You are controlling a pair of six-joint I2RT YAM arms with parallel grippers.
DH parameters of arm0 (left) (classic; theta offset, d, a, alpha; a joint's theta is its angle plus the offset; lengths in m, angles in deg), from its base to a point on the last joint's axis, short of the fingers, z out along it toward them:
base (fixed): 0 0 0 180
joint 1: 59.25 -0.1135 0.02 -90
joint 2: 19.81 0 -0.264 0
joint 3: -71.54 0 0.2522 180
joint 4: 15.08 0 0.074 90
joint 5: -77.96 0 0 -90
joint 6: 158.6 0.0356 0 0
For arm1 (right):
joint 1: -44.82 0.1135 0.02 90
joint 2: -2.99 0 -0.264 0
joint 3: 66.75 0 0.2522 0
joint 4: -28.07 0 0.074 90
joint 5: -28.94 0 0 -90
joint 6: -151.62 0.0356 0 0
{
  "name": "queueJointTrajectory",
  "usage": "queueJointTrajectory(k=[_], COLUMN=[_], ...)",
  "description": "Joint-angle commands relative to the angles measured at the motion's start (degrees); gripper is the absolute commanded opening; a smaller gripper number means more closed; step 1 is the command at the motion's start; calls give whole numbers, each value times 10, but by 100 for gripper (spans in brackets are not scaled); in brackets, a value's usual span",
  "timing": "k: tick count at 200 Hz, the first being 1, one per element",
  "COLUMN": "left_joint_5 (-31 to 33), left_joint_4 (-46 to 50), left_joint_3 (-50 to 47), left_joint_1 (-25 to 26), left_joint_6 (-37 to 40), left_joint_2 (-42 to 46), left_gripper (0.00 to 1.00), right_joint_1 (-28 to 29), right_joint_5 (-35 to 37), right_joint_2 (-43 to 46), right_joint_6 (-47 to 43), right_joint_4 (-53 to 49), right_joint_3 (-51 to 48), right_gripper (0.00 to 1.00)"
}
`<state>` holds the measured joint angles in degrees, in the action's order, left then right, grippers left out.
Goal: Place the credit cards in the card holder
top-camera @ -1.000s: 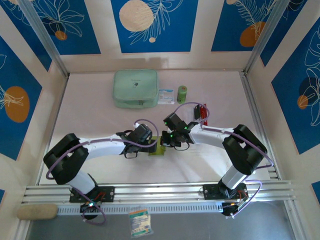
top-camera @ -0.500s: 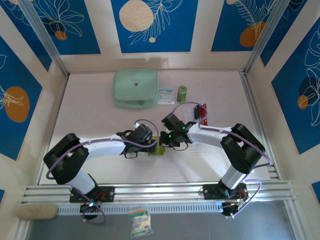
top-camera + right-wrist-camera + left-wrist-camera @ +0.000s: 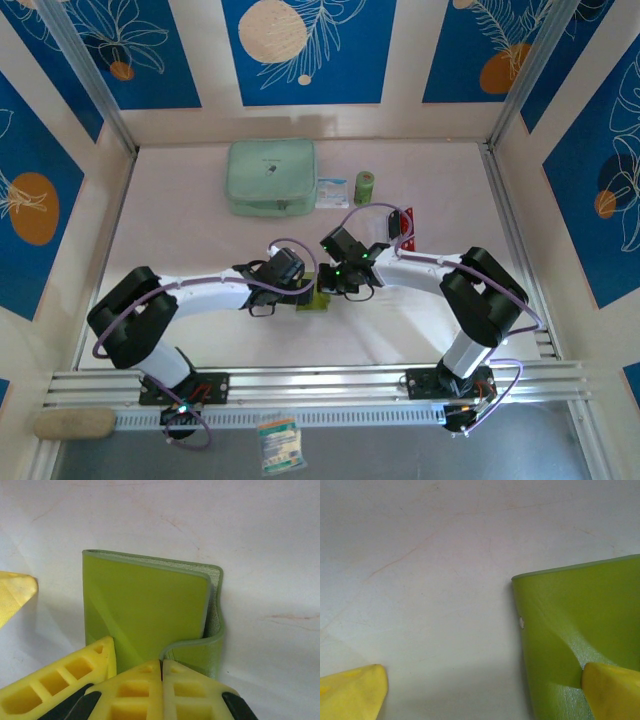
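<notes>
1. Spanning the whole workspace, the pale table (image 3: 200,250) is smooth and bare around the work. I judge the light holder could skid on it if it is pushed sideways.
2. The mint-green zip pouch (image 3: 270,177) lies at the far edge, well apart from the action.
3. The left gripper (image 3: 482,680) is spread wide and grips nothing. One yellow finger (image 3: 612,690) rests on the holder's cover and the other is over bare table. That finger may pin the cover shut if it bears down while the other arm lifts.
4. The right gripper (image 3: 161,680) is closed tip to tip at the holder's near edge, where a green lip curls up towards it. I cannot tell whether it nips that lip. A thin lip could slip out of such a pinch.
5. The card holder (image 3: 145,600) lies flat mid-table between the two grippers, folded. In the right wrist view its long axis runs away from the fingertips, and grey lining shows along the far and right edges.
6. The credit cards (image 3: 406,228), red and dark, sit beside the right forearm, near the holder, and no gripper holds them. Their long axis is too small to read.
</notes>
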<state>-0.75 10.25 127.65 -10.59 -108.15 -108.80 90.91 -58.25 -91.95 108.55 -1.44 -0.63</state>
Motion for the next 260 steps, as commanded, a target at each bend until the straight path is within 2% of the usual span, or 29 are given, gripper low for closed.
queueJointTrajectory(k=[1, 55, 126, 260], left_joint_5=[-7, -7, -8, -9], left_joint_4=[4, 2, 1, 6], left_joint_3=[-19, -20, -18, -15], left_joint_1=[1, 1, 0, 1], left_joint_6=[-3, -3, -4, -4], left_joint_2=[-31, -32, -33, -31], left_gripper=[100, 100, 100, 100], right_joint_1=[15, 14, 15, 22], right_joint_5=[-14, -11, -28, -1], right_joint_2=[10, 19, -24, -41], right_joint_6=[-7, -8, -8, 33], right_joint_4=[-9, -12, -1, -14], right_joint_3=[16, 23, 26, -53], right_gripper=[0, 0, 0, 0])
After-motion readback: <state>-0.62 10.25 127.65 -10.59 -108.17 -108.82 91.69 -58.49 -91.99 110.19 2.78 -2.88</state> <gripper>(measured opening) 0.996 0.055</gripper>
